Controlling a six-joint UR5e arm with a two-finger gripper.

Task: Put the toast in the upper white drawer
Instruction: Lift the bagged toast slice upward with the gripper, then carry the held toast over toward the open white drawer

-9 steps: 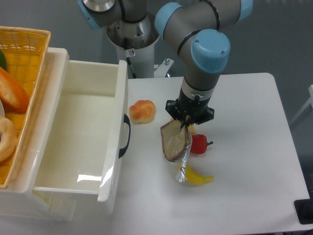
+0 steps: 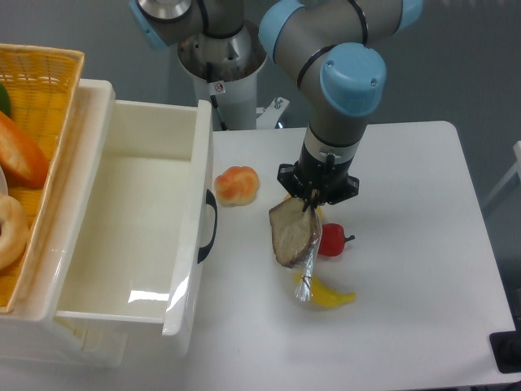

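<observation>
Compared with half a second earlier, arm and load have shifted very slightly to the right; everything else is unchanged. The hand [image 2: 310,203], pointing straight down, is closed on the top edge of the toast [image 2: 295,232], which hangs tilted in its clear wrap above the worktop [image 2: 407,269], the twisted tail of the wrap trailing down to just over the yellow banana-shaped item [image 2: 330,296]. A small red fruit [image 2: 332,239] lies just right of the slice, partly hidden by it. An orange-tan bun [image 2: 237,185] rests on the worktop between the toast and the upper white drawer [image 2: 122,236]. That drawer stands pulled out at left, its black curved handle [image 2: 209,226] facing the toast. A yellow wicker basket [image 2: 37,98] with bread items sits at far left, behind the drawer.
</observation>
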